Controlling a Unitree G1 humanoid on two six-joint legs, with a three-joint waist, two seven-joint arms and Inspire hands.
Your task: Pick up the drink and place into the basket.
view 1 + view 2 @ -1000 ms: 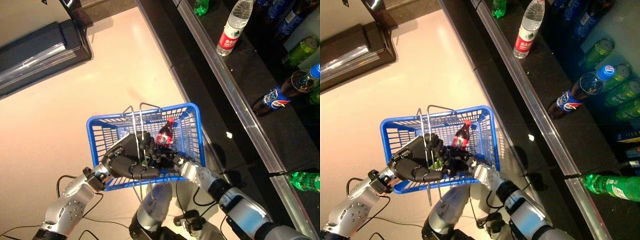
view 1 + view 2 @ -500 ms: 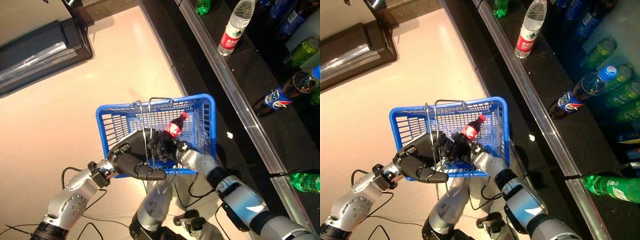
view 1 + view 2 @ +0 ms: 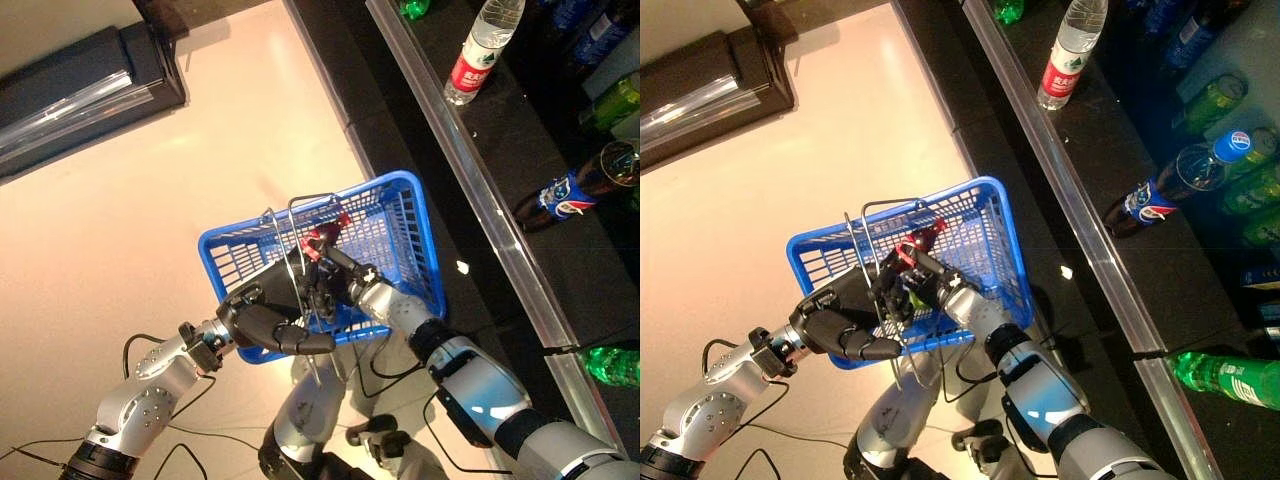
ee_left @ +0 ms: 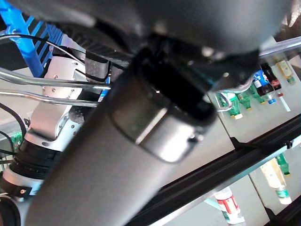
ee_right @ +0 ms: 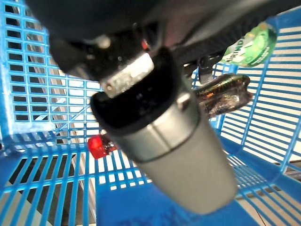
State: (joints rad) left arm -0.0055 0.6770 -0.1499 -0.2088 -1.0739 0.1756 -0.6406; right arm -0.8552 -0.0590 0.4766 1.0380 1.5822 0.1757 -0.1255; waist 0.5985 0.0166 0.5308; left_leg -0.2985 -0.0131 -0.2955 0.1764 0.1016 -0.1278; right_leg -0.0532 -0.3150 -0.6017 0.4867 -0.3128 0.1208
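Observation:
A small dark cola bottle (image 3: 322,234) with a red cap and label lies inside the blue plastic basket (image 3: 421,232), near its far wall. My right hand (image 3: 337,277) reaches into the basket and is open at the bottle; in the right wrist view the red cap (image 5: 96,146) and dark base (image 5: 221,94) stick out on either side of the thumb. My left hand (image 3: 262,318) is at the basket's near side, fingers curled round the wire handles (image 3: 300,205). A green-labelled bottle (image 5: 249,47) also lies in the basket.
A dark shelf with a metal edge (image 3: 480,180) runs along the right, carrying a water bottle (image 3: 478,55), a blue-labelled cola bottle (image 3: 572,187) and a green bottle (image 3: 610,362). A dark cabinet (image 3: 80,70) stands at the upper left on the pale floor.
My right hand has carried the cola bottle farther into the basket, toward its far wall. The left hand has kept hold of the handles.

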